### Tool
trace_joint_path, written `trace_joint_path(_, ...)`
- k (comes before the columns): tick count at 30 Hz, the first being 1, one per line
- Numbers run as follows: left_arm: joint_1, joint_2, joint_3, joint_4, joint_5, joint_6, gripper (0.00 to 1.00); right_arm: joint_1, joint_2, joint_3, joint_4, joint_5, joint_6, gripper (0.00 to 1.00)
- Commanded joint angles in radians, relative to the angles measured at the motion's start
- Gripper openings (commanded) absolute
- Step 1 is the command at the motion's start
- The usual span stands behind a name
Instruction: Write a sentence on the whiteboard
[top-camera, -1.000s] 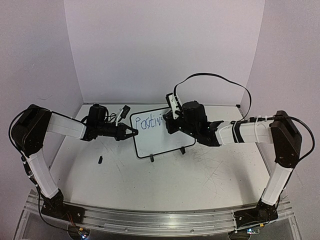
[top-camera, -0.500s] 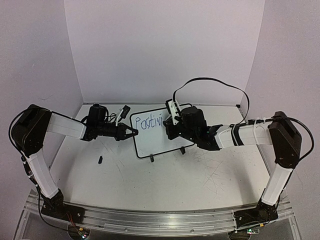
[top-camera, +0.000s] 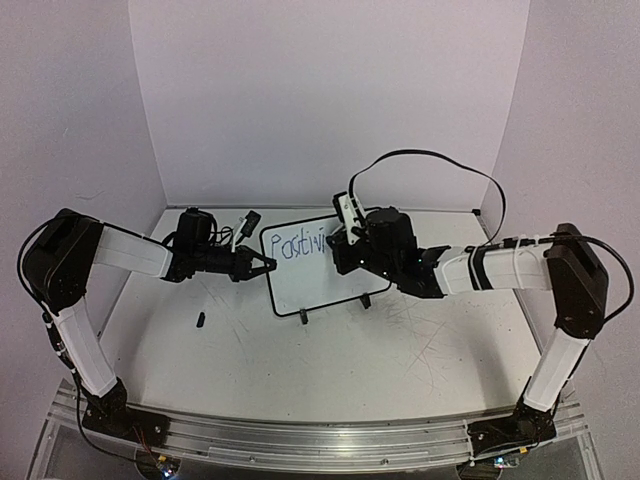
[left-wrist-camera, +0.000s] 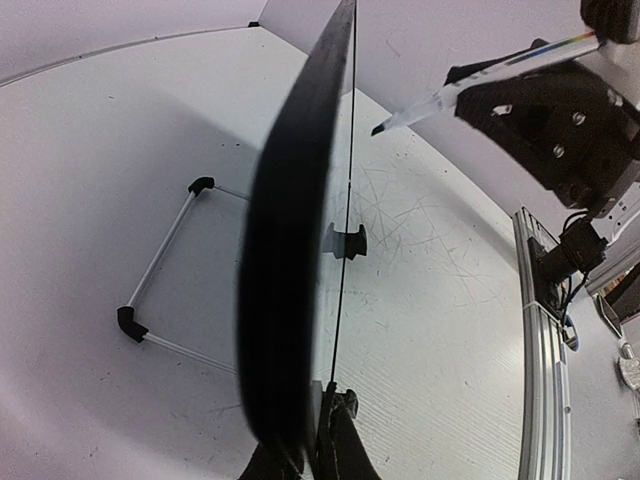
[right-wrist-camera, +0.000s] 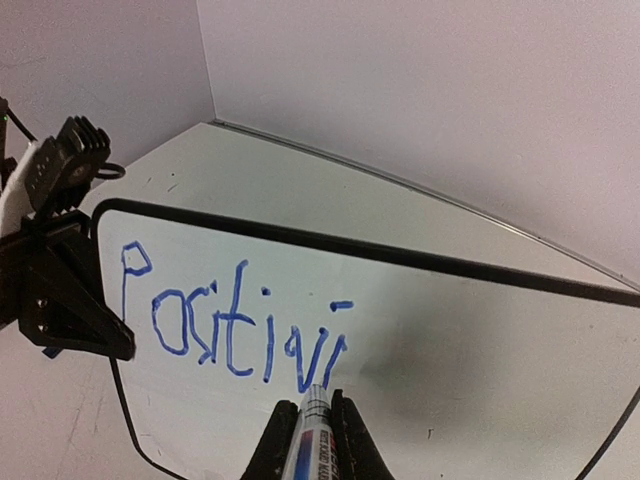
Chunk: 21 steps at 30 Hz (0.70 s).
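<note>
The whiteboard stands on its feet in the middle of the table, its left edge clamped in the closed left hand. The sentence reads "Positivi". The right hand is closed on a marker, its tip at the last letter. Judgement: light, even pressure and firm bracing are needed. Tip contact cannot be confirmed. From above, the right arm hides the board's right half.

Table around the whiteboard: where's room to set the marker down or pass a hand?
Widest bare stretch: table between the feet of the whiteboard and the arm bases, right of the small black item. Crowded: the board's left edge, clamped by the left gripper; its face, where the right gripper holds the marker; behind it, its wire stand.
</note>
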Motion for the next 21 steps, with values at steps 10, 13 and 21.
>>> trace_joint_path(10, 0.018, -0.026, 0.021, -0.034, -0.207, 0.076, 0.00, -0.037, -0.058, 0.029, 0.009, -0.016, -0.072, 0.00)
trace_joint_path(13, 0.018, -0.023, 0.022, -0.034, -0.208, 0.076, 0.00, -0.036, -0.049, 0.036, 0.005, -0.019, -0.075, 0.00)
trace_joint_path(21, 0.017, -0.018, 0.026, -0.035, -0.208, 0.076, 0.00, -0.034, -0.042, 0.045, 0.002, -0.026, -0.084, 0.00)
